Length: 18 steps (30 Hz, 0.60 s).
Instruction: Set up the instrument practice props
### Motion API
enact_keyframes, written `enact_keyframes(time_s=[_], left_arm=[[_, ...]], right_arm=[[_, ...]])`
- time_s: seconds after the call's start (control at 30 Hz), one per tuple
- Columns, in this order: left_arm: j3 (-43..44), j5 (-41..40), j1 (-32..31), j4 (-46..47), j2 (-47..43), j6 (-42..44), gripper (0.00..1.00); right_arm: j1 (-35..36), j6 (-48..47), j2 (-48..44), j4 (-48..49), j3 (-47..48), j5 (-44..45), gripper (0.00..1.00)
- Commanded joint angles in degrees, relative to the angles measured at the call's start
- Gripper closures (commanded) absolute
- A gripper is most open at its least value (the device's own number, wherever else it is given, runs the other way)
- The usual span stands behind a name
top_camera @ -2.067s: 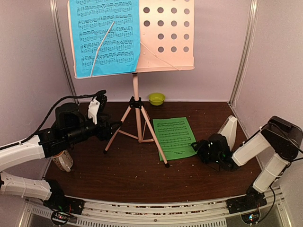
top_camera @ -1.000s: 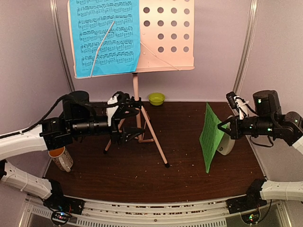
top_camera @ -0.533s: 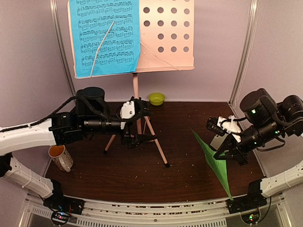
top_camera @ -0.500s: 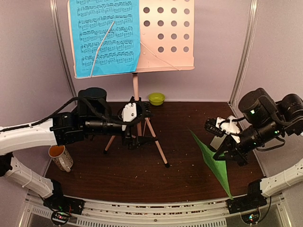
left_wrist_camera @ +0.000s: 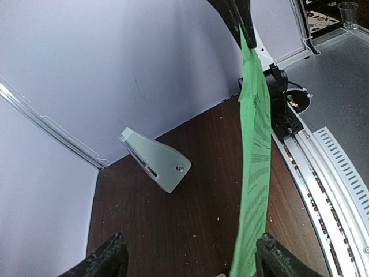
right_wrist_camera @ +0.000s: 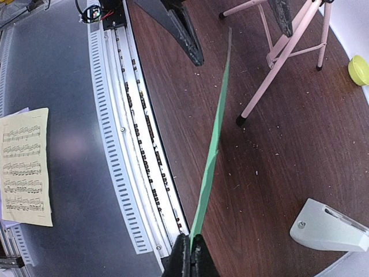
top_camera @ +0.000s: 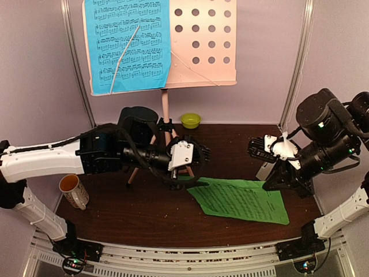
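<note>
Two grippers mid-handover: right gripper (top_camera: 272, 182) pinches the green sheet (top_camera: 239, 199) near the table's (top_camera: 144, 216) front-right corner; left gripper (top_camera: 195, 171), jaws spread, probably clamps next.

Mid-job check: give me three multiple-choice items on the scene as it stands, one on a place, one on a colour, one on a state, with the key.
1. Where is the blue sheet?
A. On the left half of the pink stand
B. Flat on the table
C. In the mug

2. The right end effector holds a sheet of which colour?
A. Yellow
B. Green
C. Blue

3. How does the left end effector stand?
A. Shut on the pink stand
B. Shut on the blue sheet
C. Open

Key:
1 A: the top view shows it against the left half of the perforated desk.
2 B: the right wrist view shows closed fingers pinching the edge of the green sheet.
3 C: the left wrist view shows its fingers wide apart, with the green sheet's free edge between them.
</note>
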Motion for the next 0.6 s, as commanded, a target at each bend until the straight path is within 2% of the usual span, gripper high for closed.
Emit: enact_keyframes(time_s=[0.0, 0.2, 0.4, 0.57], left_arm=[[4.86, -1.35, -2.13, -3.16, 3.14, 4.11, 0.23], [9.58, -1.19, -4.04, -7.41, 7.04, 4.92, 0.38], [13.25, 1.10, -4.84, -8.73, 9.18, 3.25, 0.59], [16.97, -0.01, -6.04, -11.21, 12.20, 3.77, 0.68]], right_arm=[[1.10, -0.81, 1.69, -2.69, 2.55, 3.54, 1.00], [1.31, -0.23, 1.94, -3.16, 3.76, 6.47, 1.00], [1.32, -0.29, 2.57, -2.61, 4.36, 8.62, 1.00], [1.49, -0.47, 2.88, -2.13, 5.90, 9.91, 1.00]])
